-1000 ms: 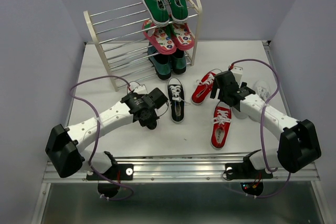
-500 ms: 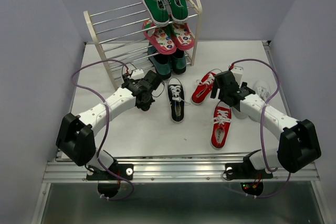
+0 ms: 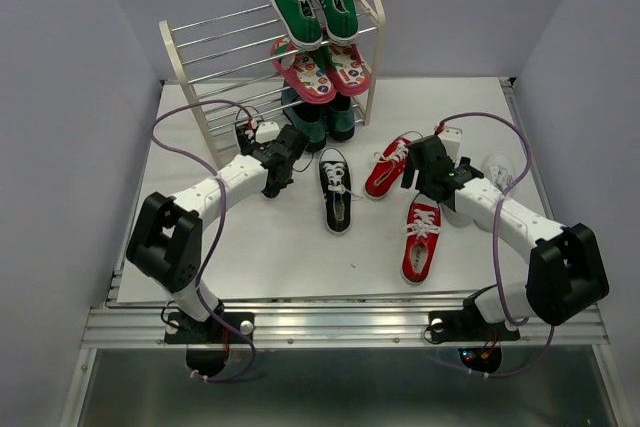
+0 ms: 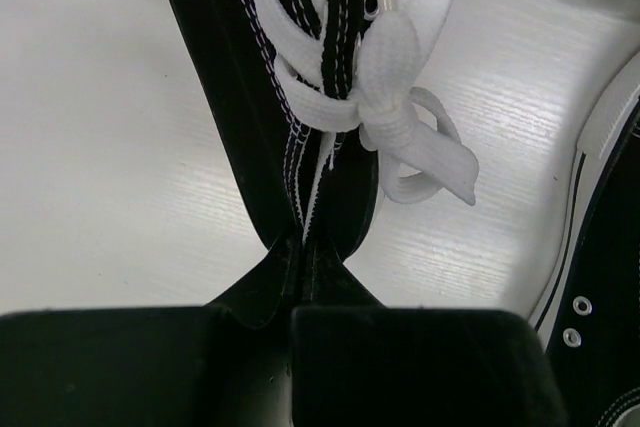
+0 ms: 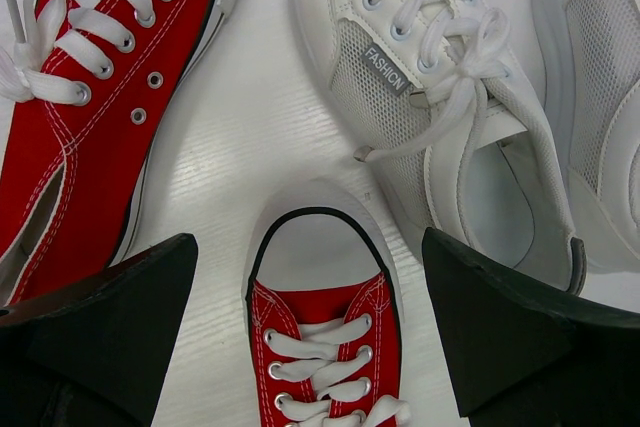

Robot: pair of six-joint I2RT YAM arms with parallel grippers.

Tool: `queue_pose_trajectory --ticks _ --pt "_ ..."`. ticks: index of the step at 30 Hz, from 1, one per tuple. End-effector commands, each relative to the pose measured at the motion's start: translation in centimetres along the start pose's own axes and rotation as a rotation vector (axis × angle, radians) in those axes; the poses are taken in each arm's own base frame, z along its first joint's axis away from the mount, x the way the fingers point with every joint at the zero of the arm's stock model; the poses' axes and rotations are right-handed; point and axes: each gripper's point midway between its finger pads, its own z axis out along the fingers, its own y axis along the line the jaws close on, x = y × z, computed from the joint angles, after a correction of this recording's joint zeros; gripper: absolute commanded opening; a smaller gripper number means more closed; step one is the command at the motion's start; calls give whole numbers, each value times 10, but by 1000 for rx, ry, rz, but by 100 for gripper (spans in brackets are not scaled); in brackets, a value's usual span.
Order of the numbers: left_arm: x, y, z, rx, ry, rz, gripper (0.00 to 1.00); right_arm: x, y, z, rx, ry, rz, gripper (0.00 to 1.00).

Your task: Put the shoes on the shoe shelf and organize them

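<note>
Left gripper (image 4: 300, 292): clamped shut on the thin, folded canvas edge of 1 black sneaker (image 4: 245, 97), just in front of the shoe shelf (image 3: 190, 87). Matte black weave with pale double stitching. Flat white laces (image 4: 400, 117) tied in a loose bow. Lifted or resting on the table (image 3: 250, 247): cannot tell. Close beside it, apart from the fingers: second black sneaker (image 3: 337, 197), sole down, toe toward the shelf, with white rubber sidewall and small metal eyelets.

Right gripper (image 5: 310, 297): spread wide, holding nothing, hovering over the rounded white rubber toe cap of 1 red sneaker (image 5: 322, 347). Second red sneaker (image 5: 90, 97) at an angle beside it, with the same flat white laces. 2 white sneakers (image 5: 430, 97) near that toe on the other side: mesh panels, smooth trim, small grey tab reading FASHION.

Shelf: cream arched side frames, thin silver rods. Right side stacked on 3 tiers:
- green sneakers (image 3: 315, 2) on top
- pink patterned sandals (image 3: 322, 72) below
- dark pair (image 3: 320, 122) on a lower tier

Black, red and white shoes all off the shelf.
</note>
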Motion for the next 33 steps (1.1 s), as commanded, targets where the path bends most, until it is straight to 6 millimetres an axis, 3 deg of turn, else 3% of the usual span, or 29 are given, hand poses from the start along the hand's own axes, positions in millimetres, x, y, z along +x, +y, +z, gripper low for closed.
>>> queue_pose_trajectory --ticks 1,11,33 --pt "-63 -3 -11 -13 -191 -63 0 -15 -3 -5 12 -42 22 100" --pt "-86 -6 6 22 -207 -88 0 -12 -2 -6 1 -36 24 100" --pt "-125 21 34 -63 -217 -164 0 -17 -4 -10 -6 -66 41 100"
